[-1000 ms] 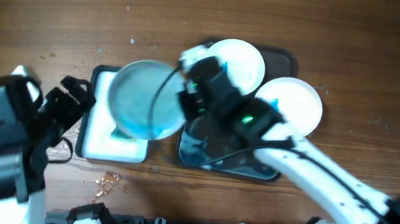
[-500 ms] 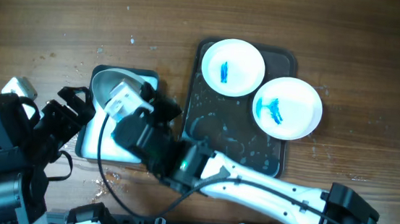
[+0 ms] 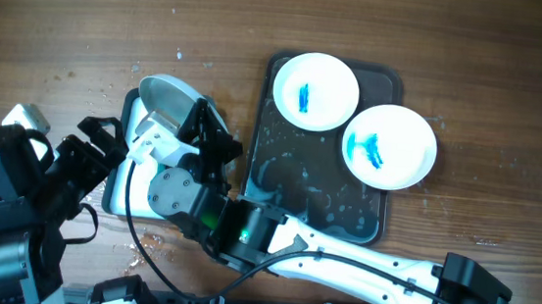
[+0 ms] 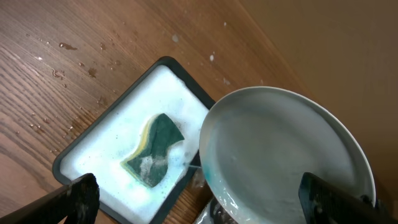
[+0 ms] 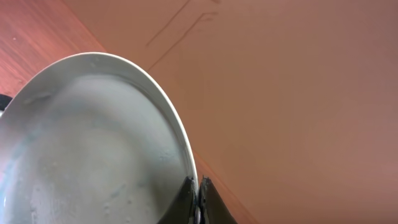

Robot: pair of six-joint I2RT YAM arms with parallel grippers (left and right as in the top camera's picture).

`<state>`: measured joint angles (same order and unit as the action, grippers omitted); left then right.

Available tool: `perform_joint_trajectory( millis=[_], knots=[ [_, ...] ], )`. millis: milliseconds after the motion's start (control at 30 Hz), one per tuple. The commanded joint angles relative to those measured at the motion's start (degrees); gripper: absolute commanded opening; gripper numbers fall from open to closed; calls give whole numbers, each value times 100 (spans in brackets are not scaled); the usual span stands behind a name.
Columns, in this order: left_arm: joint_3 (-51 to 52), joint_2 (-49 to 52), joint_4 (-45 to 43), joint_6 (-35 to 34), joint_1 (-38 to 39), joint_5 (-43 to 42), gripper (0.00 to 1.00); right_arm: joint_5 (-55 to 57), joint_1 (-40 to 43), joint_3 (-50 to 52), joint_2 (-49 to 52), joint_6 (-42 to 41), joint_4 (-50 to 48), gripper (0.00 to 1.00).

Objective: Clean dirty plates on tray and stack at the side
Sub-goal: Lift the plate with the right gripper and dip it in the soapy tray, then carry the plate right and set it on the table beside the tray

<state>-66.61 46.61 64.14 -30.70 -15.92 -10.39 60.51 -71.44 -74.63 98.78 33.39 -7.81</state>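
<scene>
White under a wet, pale blue film, the held plate [image 3: 169,102] stands steeply tilted above the far right corner of the small white-bottomed tray [image 4: 106,149], toward the table's left edge. We see the right tool [image 5: 196,198] clamped on its rim: in the right wrist view the two fingers press together with the plate's edge between them. The left tool [image 3: 102,149] is apart from that plate, just to its left and closer to the table's near edge. Its fingers are spread wide with nothing between them. In the left wrist view the plate lies ahead of this tool and overlaps the small tray's right side.

We count three plates. The far plate [image 3: 316,90] and the right-hand plate [image 3: 390,146] lie flat on the dark grey tray [image 3: 318,200] near the table's middle, just beside each other, each with a blue smear at its centre. The right-hand one overhangs the tray's right rim. There are two trays, and one green-and-yellow sponge [image 4: 155,149] lying in suds in the small one. Water drops [image 3: 149,248] dot the wood by the near edge.

The right arm [image 3: 360,263] stretches from the near right corner leftward along the near edge, its wrist turned toward the far edge. The left arm [image 3: 1,197] sits folded at the near left corner.
</scene>
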Motion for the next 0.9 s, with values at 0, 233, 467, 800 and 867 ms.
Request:
perform_joint_trajectory(
  millis=[0,233,467,800,867],
  knots=[
    [-101,2,-2,31,-48,-46,100,118,-37,-90,-42,201,-96,4],
    [-101,2,-2,31,-48,-46,100,118,-39,-90,-42,566,-402,4],
    [-101,2,-4,31,-48,-46,100,118,-39,-90,-42,645,-505,4],
    [-101,2,-4,31,-48,-48,100,-1996,487,-85,92,-3410,2227,4],
    [-101,7,-7,31,-48,-46,100,-2669,708,-92,-116,-4360,2579,4]
  ],
)
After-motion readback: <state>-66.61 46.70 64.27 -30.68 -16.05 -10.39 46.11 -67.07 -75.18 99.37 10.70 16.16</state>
